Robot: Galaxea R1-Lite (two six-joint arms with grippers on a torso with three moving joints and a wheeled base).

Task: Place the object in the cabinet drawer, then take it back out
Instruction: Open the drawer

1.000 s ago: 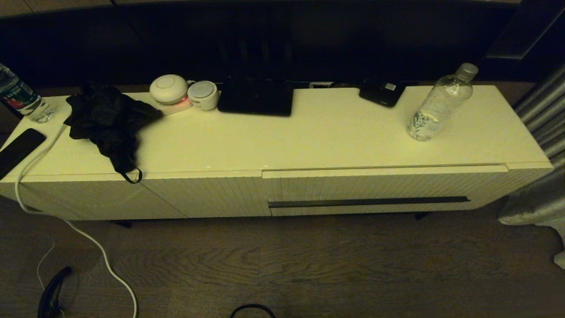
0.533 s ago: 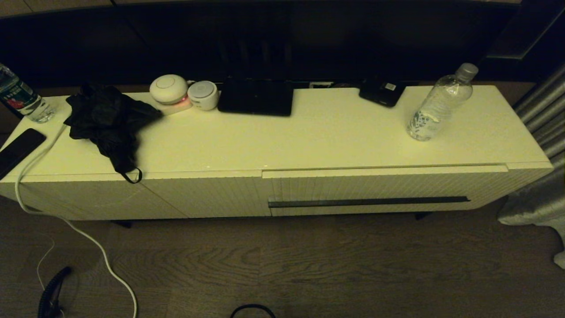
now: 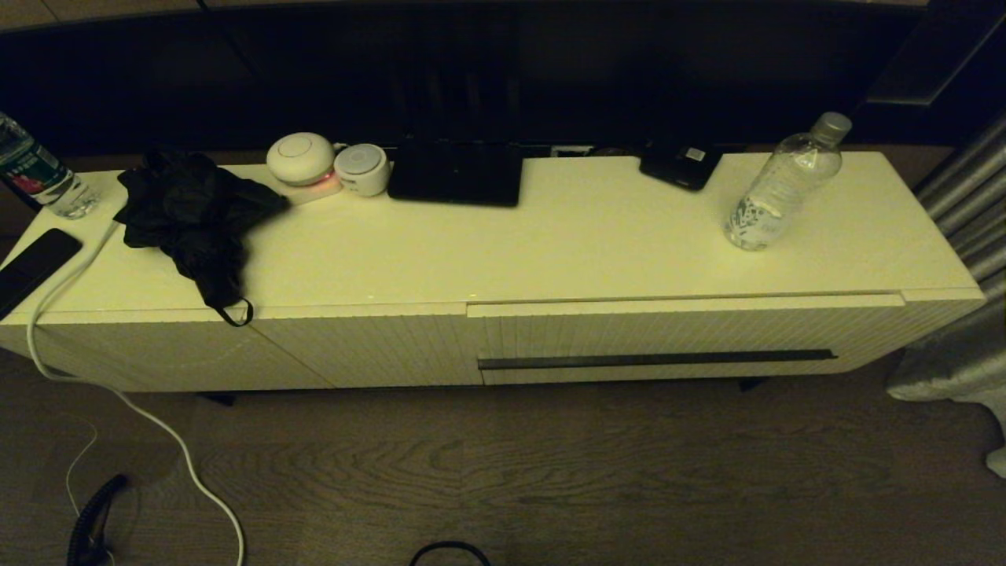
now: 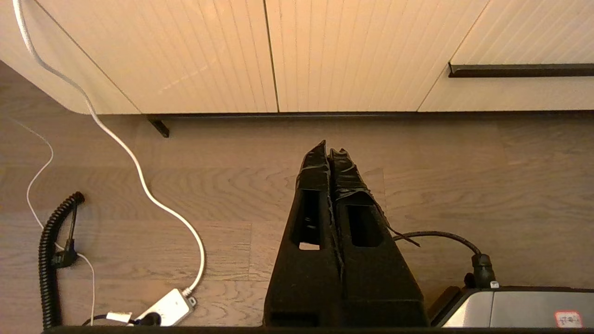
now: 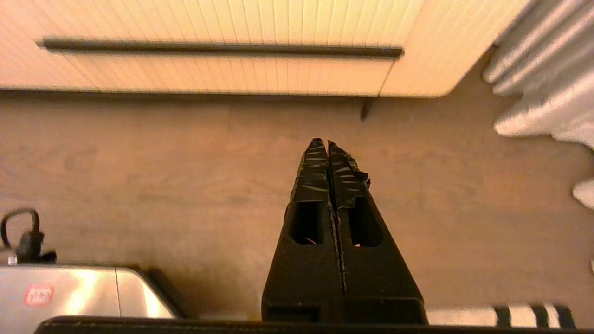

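On cabinet top, water bottle [image 3: 782,189] upright, cap up, drawer [image 3: 676,342] closed.

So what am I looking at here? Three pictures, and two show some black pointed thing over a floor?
All three come from one robot. The wide picture is from its head camera, looking down at a white cabinet. The other two are from cameras on its wrists. The black pointed things are its left gripper and right gripper, both shut, holding nothing, hanging over the wooden floor in front of the cabinet. On top stands the water bottle it should put away, upright, near the right end. The drawer with the dark handle is closed. Also on top: black cloth and another bottle.
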